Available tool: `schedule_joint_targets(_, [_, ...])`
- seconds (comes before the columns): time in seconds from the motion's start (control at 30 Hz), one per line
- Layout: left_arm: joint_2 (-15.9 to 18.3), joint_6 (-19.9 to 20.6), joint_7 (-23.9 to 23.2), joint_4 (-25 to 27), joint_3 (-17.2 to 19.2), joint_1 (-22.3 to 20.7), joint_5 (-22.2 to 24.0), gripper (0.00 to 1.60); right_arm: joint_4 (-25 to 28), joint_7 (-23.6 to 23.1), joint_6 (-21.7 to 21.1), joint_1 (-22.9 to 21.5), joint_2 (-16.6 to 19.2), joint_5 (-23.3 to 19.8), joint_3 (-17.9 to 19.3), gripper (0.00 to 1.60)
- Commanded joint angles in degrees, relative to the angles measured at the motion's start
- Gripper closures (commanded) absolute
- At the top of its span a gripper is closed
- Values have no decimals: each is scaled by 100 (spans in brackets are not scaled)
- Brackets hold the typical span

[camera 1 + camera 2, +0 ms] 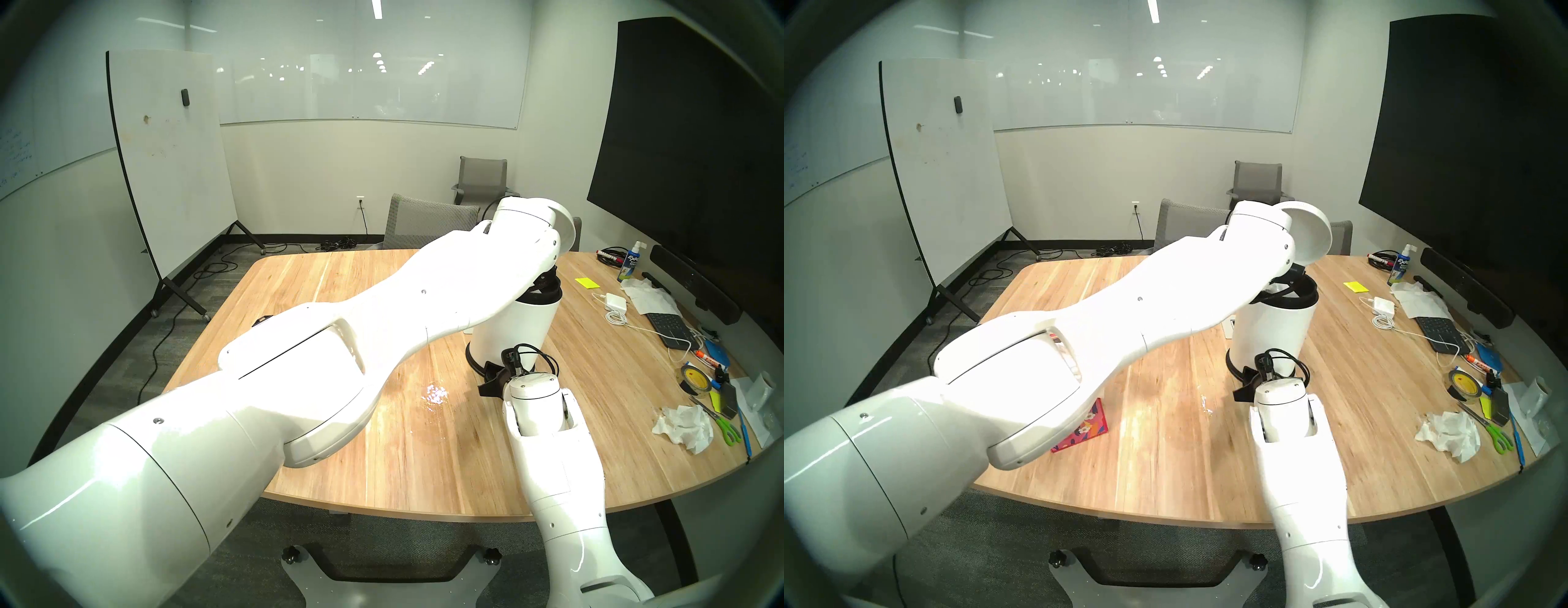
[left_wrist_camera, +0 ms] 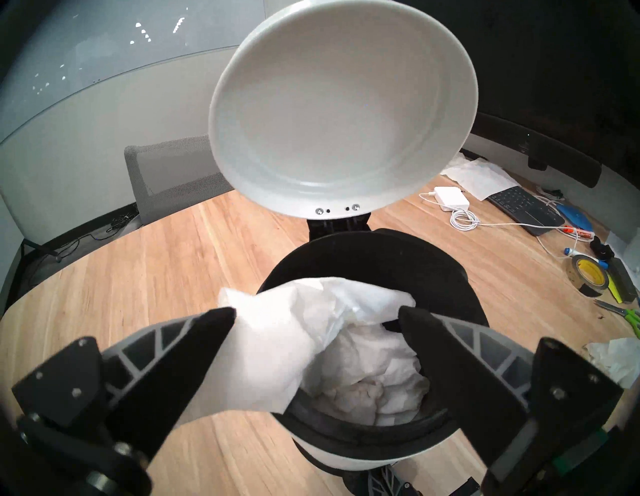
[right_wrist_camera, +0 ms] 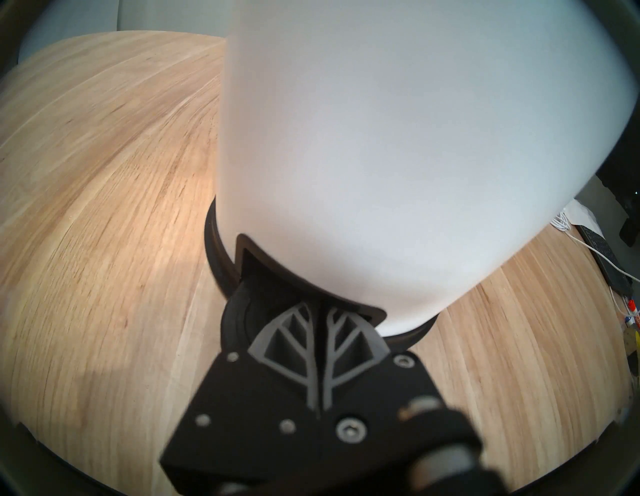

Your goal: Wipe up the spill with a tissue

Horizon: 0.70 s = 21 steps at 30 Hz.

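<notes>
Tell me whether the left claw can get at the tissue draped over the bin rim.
Probably yes: the left claw hangs open right over the tissue, and the bin lid is up, so nothing seems to block it.

1. On the spray bottle (image 1: 628, 264) at the far right of my table I read "EXPO" in white on its blue label; the smaller lines beneath it are too fine for me to read.
2. Faint blue handwriting marks the wall whiteboard (image 1: 17, 157) on my left, but I cannot make out any words.
</notes>
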State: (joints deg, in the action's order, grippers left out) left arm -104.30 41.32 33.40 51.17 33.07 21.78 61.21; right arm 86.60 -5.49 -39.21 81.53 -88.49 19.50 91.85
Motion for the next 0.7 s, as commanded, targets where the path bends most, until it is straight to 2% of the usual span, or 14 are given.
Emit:
schedule_joint_targets(0.0, [379,64,344,902,114,290,47,0,-294,-62,-112,212,-38,-19,-33,160])
schedule_joint_targets(0.03, [282,54,325,717,121,215,53,0,-295,-63,-113,211,-38,-19,-33,160])
schedule_joint_targets(0.3, [438,53,618,1498,128,584,145,0,-313,-71,-126,201,-35,-20,-35,160])
schedule_joint_targets(0.67, [390,-148,705,1327,129,634,160,0,-323,-75,-135,194,-34,-20,-37,160])
